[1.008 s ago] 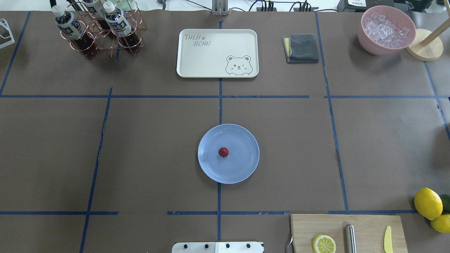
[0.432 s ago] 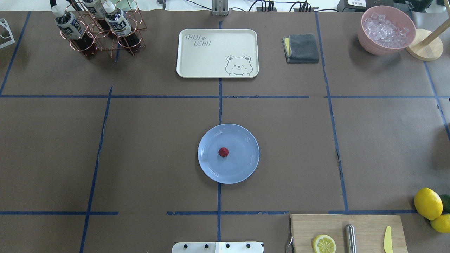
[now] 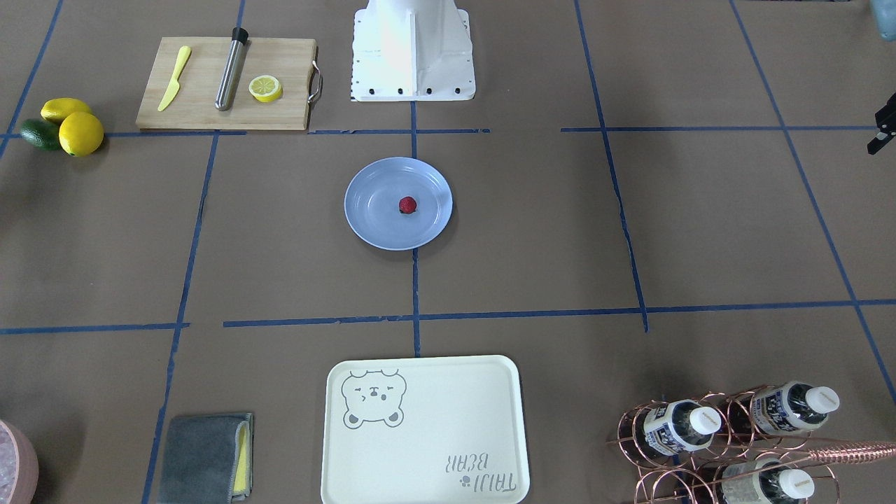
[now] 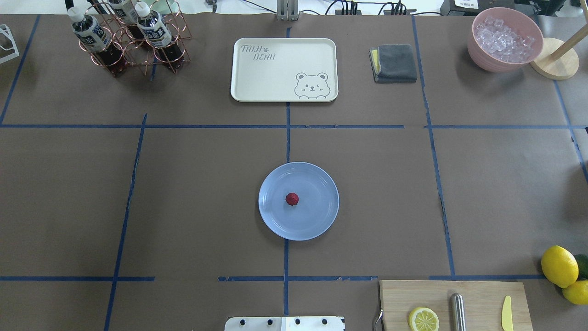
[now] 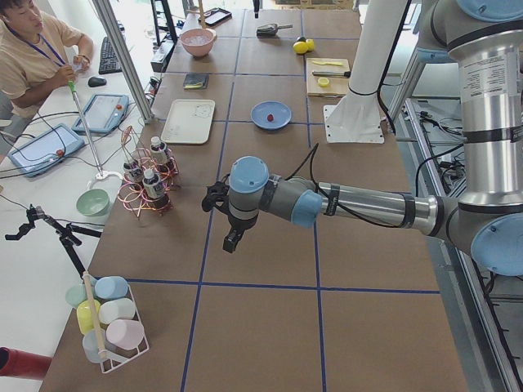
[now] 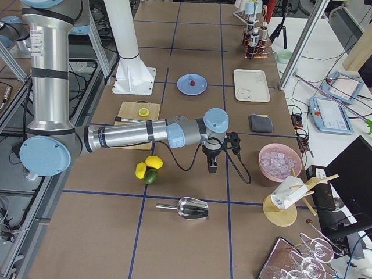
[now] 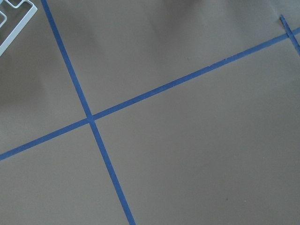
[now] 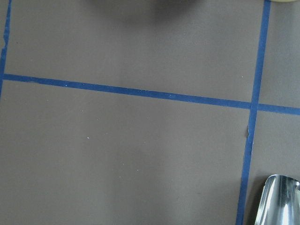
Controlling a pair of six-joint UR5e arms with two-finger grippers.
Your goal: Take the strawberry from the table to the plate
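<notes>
The left gripper [image 5: 232, 238] hangs over the table [image 4: 206, 197] at the robot's far left, pointing down, well apart from the plate [image 4: 317, 218]. Whether its fingers are spread or pressed together cannot be told. Its wrist view shows brown paper, crossing blue tape and the edge of a white frame.

From left to right in the overhead view: bottles [image 4: 156, 30] stand in a copper rack [image 4: 138, 62] at the far left corner; their white labels carry dark print too small to read. A cream tray [image 4: 275, 80] at the far middle reads "TAIJI BEAR", with a paw mark and a winking bear face. The strawberry [image 4: 291, 199] lies on the plate, near its middle, at the table's centre. A grey cloth [image 4: 395, 62] and a pink bowl [image 4: 487, 62] of ice sit farther right.

The right gripper [image 6: 212, 165] hangs over the table at the far right, near the bowl and the lemons [image 6: 152, 163]. Its fingers' state cannot be told either.
</notes>
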